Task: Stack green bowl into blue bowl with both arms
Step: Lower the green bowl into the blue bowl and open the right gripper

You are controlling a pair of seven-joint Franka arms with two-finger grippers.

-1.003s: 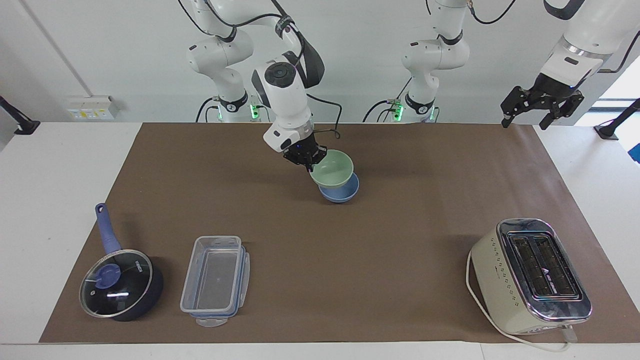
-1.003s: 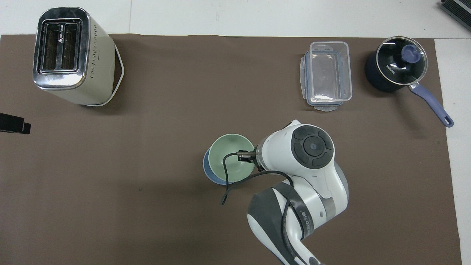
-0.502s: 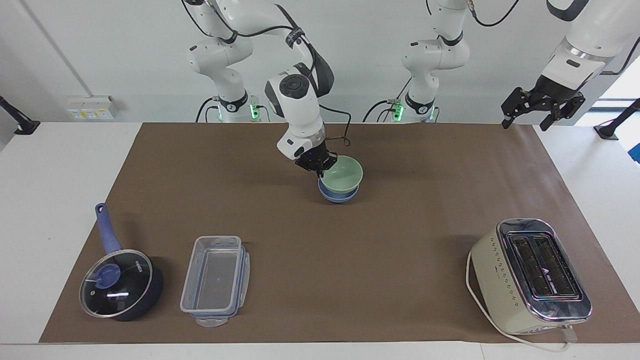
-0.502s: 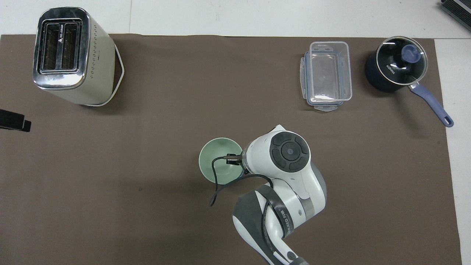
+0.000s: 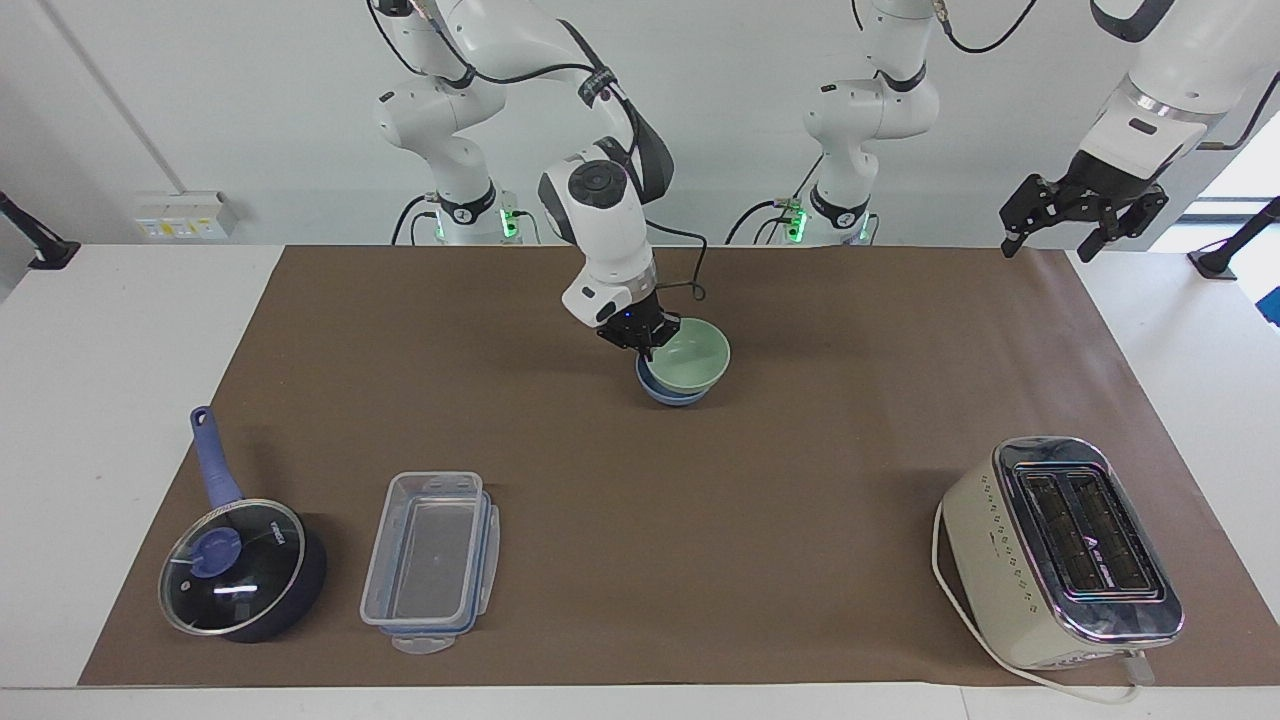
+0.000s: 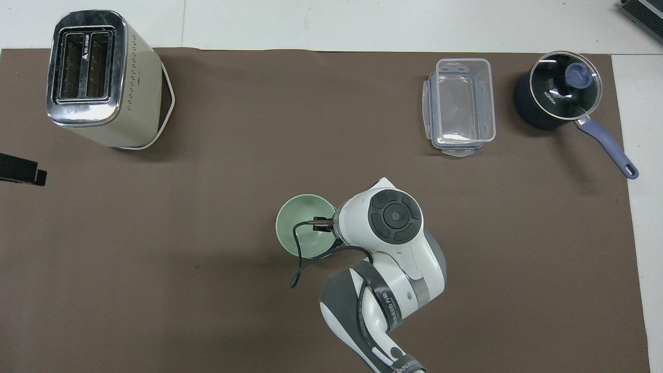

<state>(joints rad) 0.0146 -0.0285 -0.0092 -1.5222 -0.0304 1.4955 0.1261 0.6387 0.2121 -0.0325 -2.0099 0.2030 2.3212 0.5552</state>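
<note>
Facing view shows the right pincer (image 5: 648, 343) clamped on the green bowl's (image 5: 690, 358) rim, seating it in the blue bowl (image 5: 662, 392) mid-desk, so release comes next, while the left pincer (image 5: 1082, 212) waits, spread wide and empty.
</note>
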